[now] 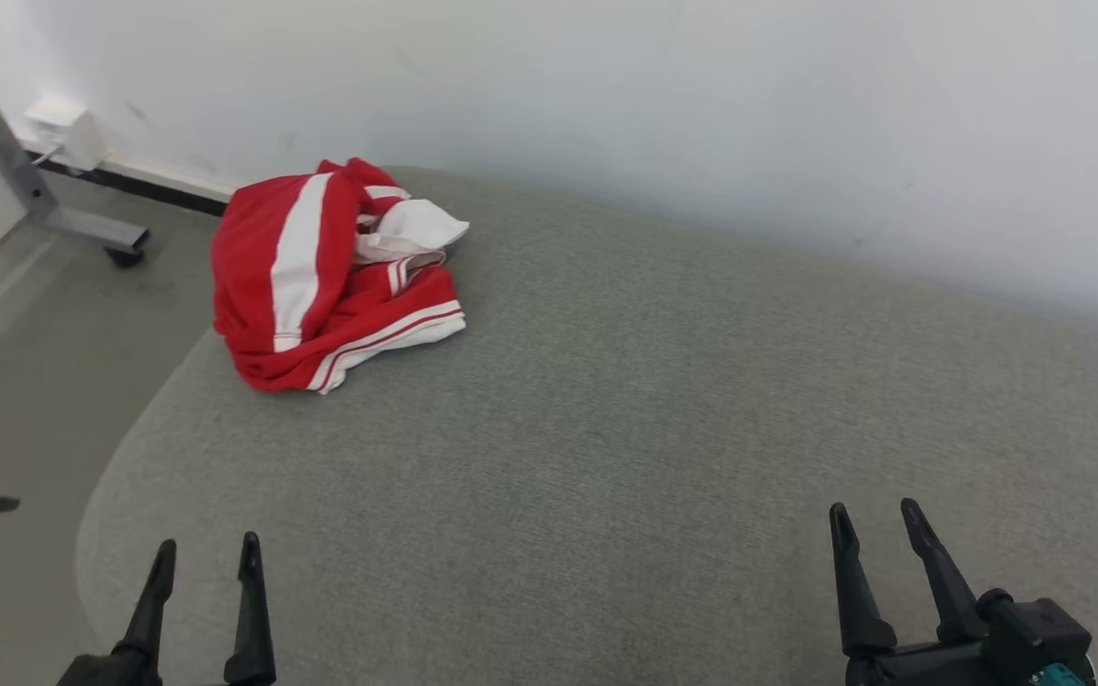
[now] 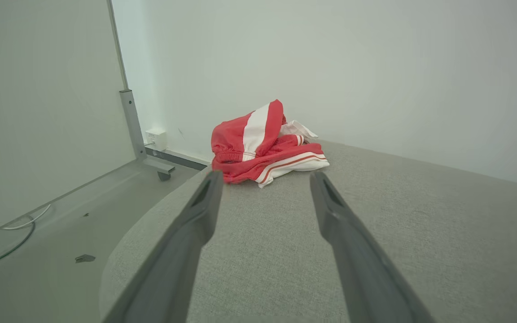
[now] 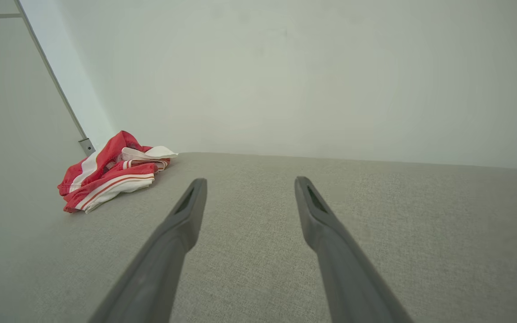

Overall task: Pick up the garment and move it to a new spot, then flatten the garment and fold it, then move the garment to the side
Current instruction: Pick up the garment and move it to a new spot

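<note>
Garment crumpled, long axis toward wall (left fingers, right fingers: wide apart, empty)

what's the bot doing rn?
Nothing is in hand yet. A red-and-white garment lies crumpled at the far left corner of the grey fabric surface, near the wall. The left gripper and right gripper are both open and empty at the near edge, well short of it. The left is on the garment's side.

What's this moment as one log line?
garment: crumpled, far left on grey surface | left gripper: open, empty | right gripper: open, empty | pickup: pending
</note>
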Tool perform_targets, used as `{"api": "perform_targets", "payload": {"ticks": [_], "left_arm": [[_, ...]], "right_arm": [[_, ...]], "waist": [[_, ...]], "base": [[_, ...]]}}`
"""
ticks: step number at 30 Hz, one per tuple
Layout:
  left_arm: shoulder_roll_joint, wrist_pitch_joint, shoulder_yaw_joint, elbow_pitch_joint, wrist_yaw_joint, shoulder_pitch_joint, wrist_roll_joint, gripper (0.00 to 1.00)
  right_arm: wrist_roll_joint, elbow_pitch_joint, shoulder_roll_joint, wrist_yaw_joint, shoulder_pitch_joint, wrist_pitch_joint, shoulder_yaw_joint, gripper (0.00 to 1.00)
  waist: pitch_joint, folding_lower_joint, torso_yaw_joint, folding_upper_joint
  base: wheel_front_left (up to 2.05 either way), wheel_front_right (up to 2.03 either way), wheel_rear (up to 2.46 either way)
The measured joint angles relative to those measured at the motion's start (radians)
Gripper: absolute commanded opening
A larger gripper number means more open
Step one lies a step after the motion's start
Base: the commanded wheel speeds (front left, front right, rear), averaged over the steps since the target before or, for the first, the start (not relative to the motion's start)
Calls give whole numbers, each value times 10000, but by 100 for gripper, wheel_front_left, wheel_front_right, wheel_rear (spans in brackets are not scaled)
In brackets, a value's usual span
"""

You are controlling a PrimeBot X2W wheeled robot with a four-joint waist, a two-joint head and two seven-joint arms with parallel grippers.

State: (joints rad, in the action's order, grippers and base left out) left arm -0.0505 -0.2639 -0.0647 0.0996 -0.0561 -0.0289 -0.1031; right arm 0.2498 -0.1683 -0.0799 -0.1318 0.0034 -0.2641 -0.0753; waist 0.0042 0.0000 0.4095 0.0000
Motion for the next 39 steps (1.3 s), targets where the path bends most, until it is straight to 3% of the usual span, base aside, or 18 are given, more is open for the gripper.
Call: {"api": "perform_targets", "payload": {"ticks": [9,19,27,33,39], "left_arm": [[-4,0,-420,-537,449,-411,-493,100],[2,0,-499,-826,790,-636,-734,100],[4,0,-403,-337,437,101,-744,100],[-169,0,-623,364,-56,1936,-723,100],[-430,0,-1175,800,-211,3821,-882,100]], "right_arm": [[44,-311,-311,0,-697,-2,-849,100],[192,-537,-589,0,-1071,0,-1147,100],[102,-343,-640,0,-815,0,-566,100],[-217,125,-767,-2,-673,0,-102,100],[-245,481,-1281,0,-1203,0,334,100]], "waist": [[328,0,1058,0],[706,1,1250,1],[768,0,1147,0],[1088,0,991,0],[1644,1,678,0]], "base": [[0,0,0],[0,0,0],[0,0,0],[0,0,0],[0,0,0]]}}
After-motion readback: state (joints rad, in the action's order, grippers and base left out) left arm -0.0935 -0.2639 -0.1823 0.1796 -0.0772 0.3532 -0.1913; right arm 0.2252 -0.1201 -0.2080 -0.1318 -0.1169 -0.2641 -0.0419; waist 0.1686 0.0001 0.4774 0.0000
